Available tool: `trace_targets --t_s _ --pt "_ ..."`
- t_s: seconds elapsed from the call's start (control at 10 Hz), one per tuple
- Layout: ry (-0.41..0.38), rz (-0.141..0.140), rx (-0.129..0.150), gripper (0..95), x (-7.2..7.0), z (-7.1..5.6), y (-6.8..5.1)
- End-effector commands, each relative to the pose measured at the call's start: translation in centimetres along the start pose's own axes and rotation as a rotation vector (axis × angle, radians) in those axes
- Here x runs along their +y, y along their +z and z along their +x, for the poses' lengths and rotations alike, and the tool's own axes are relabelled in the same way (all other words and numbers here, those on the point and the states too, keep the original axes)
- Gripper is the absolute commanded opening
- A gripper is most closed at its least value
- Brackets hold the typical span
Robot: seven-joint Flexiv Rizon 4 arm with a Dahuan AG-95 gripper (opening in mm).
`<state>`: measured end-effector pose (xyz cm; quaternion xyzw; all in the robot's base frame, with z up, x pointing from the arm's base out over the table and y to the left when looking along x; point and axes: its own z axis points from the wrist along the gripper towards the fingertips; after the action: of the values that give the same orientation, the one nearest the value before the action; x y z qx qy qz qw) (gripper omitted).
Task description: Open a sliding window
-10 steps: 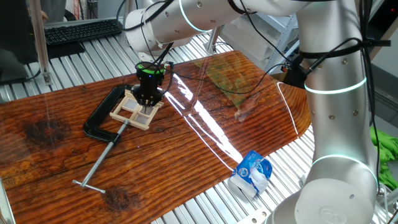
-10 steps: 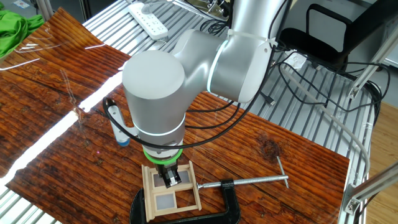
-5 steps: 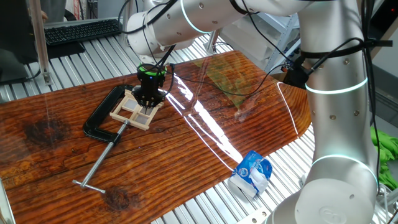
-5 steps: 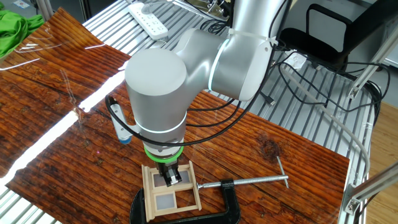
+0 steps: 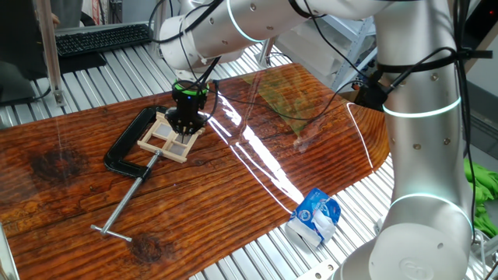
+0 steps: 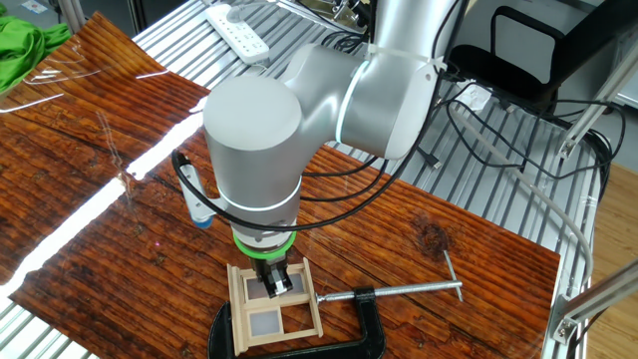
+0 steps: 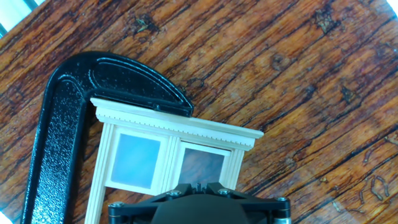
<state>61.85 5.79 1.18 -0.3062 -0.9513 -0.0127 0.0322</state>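
Observation:
The sliding window (image 5: 160,141) is a small pale wooden frame with panes, lying flat on the wooden table and held by a black C-clamp (image 5: 127,147). My gripper (image 5: 185,129) points straight down onto the window's right half, with its fingers together and their tips at a pane. In the other fixed view the gripper (image 6: 273,288) stands on the window's (image 6: 249,321) upper right pane. In the hand view the window (image 7: 177,132) lies just ahead of the gripper (image 7: 198,185), whose jaws look closed; the fingertips are mostly hidden by the hand.
The clamp's screw bar and handle (image 5: 124,204) stretch toward the table's front. A white and blue bag (image 5: 314,217) lies at the table's near right edge. A blue-capped cable connector hangs by the arm. A keyboard (image 5: 101,36) and a power strip (image 6: 237,30) lie beyond the table.
The arm's wrist has shifted very slightly; the gripper stays on the window's right half. The window and clamp look unmoved.

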Motion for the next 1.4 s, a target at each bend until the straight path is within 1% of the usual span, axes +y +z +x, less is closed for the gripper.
trace_targets --t_s 0.1,0.7,1.0,1.2,1.4 --pt "0.001 -0.004 0.002 0.0 0.0 0.1 0.1" --pt "0.004 -0.015 -0.003 0.0 -0.2 0.6 0.2" --pt "0.012 -0.016 -0.002 0.0 0.0 1.0 0.0" --pt "0.01 -0.019 -0.007 0.0 -0.1 1.3 0.4" --pt "0.004 -0.021 0.004 0.0 -0.2 1.2 -0.1"
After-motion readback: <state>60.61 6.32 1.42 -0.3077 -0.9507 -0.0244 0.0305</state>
